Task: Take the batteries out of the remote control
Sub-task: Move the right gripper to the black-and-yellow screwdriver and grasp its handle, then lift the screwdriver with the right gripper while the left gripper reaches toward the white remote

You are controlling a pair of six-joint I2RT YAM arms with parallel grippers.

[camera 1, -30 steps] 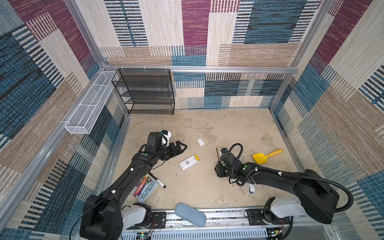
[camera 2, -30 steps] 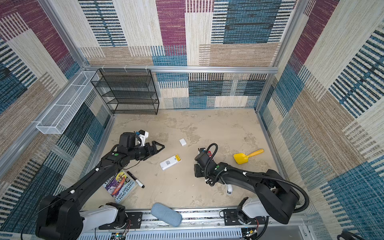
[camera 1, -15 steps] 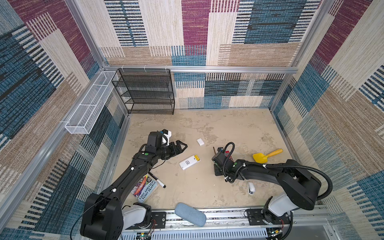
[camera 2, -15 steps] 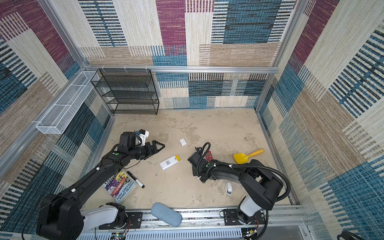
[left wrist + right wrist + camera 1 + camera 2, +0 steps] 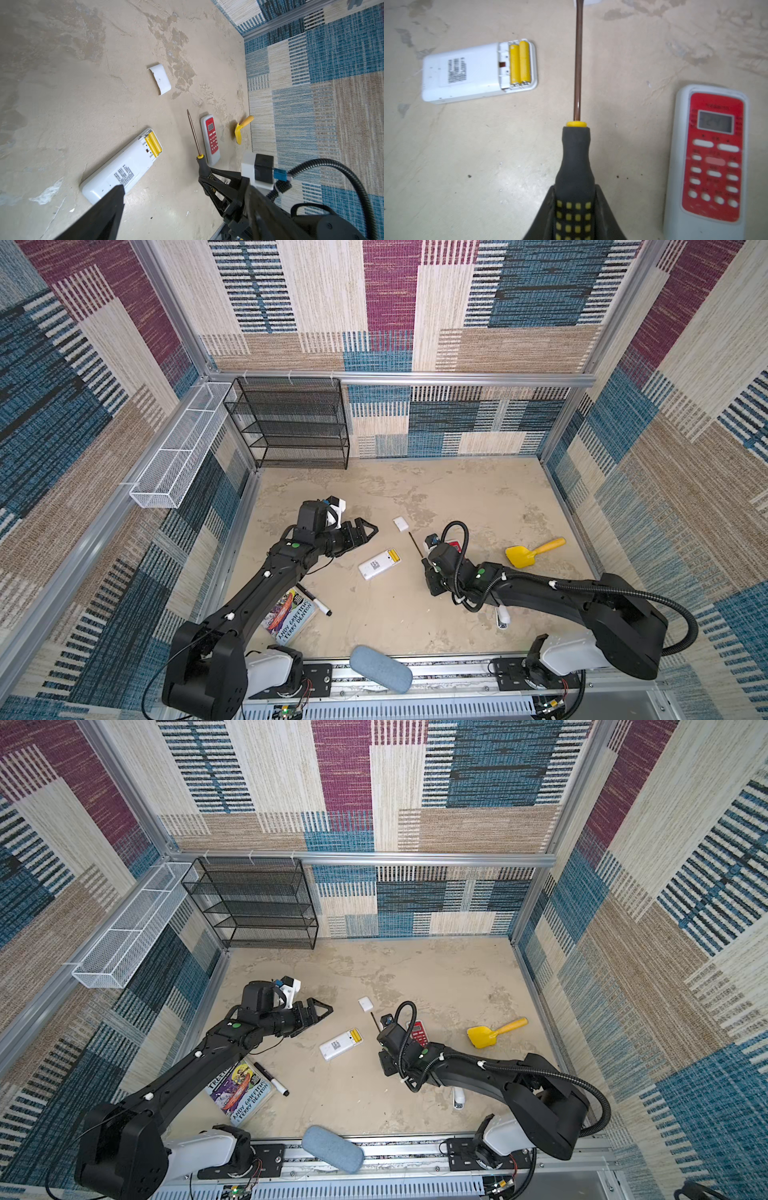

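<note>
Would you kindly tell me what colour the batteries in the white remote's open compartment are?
Yellow; the batteries show best in the right wrist view.

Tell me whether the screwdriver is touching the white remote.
Apart. The right wrist view shows bare floor between the screwdriver and the white remote.

The white remote is smooth, glossy plastic; beside it the screwdriver has a matt rubbery handle and a metal shaft.
</note>
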